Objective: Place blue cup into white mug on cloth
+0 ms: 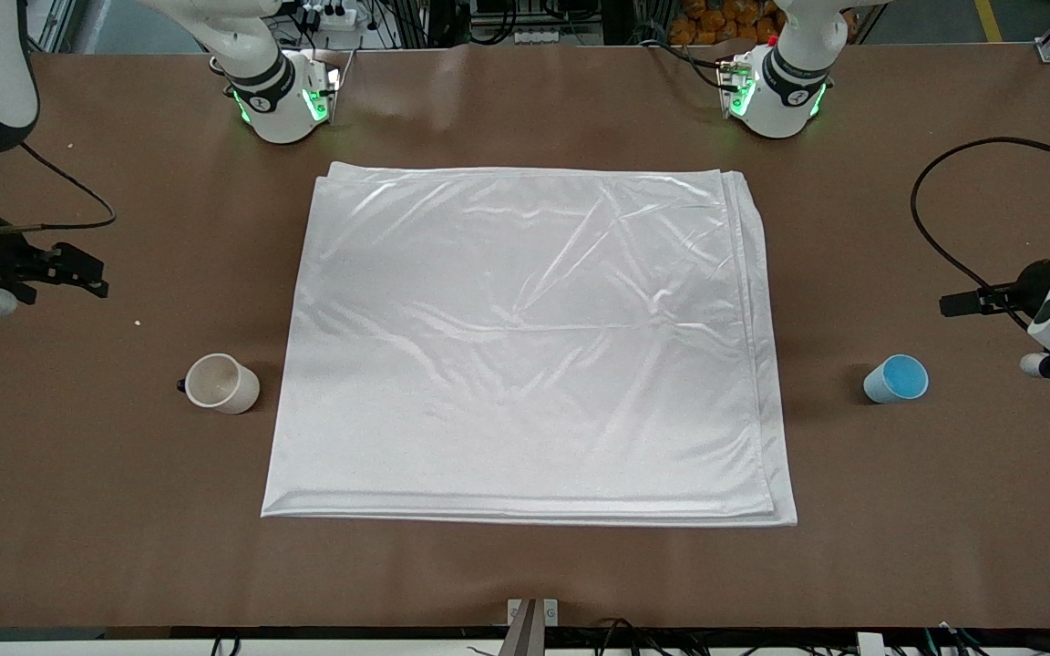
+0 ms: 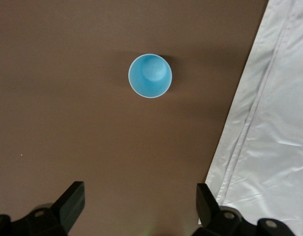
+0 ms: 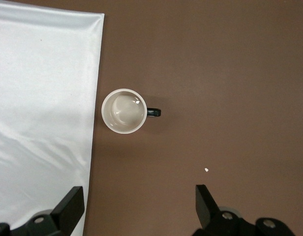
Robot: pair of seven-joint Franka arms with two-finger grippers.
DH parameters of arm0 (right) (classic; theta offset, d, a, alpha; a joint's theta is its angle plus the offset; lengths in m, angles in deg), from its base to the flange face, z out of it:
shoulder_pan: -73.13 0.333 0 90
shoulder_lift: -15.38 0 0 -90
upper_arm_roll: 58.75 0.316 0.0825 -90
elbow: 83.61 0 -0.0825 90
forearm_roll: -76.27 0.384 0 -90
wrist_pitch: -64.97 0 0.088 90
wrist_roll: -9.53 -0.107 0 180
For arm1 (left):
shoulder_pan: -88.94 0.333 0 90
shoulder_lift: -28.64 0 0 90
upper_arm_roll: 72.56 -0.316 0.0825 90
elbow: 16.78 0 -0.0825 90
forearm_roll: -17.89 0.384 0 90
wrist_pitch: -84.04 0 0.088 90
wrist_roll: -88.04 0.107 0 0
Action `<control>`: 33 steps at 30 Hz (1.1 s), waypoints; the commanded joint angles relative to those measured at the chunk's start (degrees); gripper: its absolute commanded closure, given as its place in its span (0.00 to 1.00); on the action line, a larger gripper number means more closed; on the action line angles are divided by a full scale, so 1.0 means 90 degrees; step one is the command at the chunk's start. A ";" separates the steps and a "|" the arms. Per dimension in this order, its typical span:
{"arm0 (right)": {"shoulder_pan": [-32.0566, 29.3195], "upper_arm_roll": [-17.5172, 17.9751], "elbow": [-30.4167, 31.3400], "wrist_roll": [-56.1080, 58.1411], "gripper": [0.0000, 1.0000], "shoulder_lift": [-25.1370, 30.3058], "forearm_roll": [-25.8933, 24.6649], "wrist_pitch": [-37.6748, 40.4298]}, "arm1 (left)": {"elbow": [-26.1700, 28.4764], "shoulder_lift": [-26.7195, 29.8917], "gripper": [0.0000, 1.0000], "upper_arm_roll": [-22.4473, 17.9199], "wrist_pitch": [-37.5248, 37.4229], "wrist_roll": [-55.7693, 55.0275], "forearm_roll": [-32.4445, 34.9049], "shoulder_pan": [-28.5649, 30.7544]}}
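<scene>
The light-blue cup (image 1: 896,379) stands upright on the bare brown table at the left arm's end, beside the cloth's edge; it also shows in the left wrist view (image 2: 150,75). The off-white mug (image 1: 221,384) with its dark handle stands upright on the table at the right arm's end, just off the cloth; it also shows in the right wrist view (image 3: 123,111). The shiny white cloth (image 1: 530,337) lies flat mid-table, bare. My left gripper (image 2: 140,206) is open and empty over bare table near the cup (image 1: 972,301). My right gripper (image 3: 140,206) is open and empty over bare table near the mug (image 1: 78,269).
The arm bases (image 1: 283,100) (image 1: 776,91) stand along the table's robot edge. A black cable (image 1: 931,228) loops over the table at the left arm's end. A small white crumb (image 1: 137,322) lies near the mug. The cloth's layered edge shows in the left wrist view (image 2: 250,147) (image 3: 43,98).
</scene>
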 commanded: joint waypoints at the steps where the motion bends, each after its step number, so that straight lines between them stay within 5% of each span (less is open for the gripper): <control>1: -0.0013 0.0005 0.0328 0.1003 0.00 -0.0066 0.0020 -0.0405 | 0.0220 -0.0111 0.00 0.0048 0.0443 0.0357 0.0235 0.0238; 33: -0.0169 0.0005 0.0884 0.6150 0.00 -0.1297 0.0020 -0.1967 | 0.0631 -0.1742 0.00 0.0038 0.2358 0.0456 0.1085 0.0415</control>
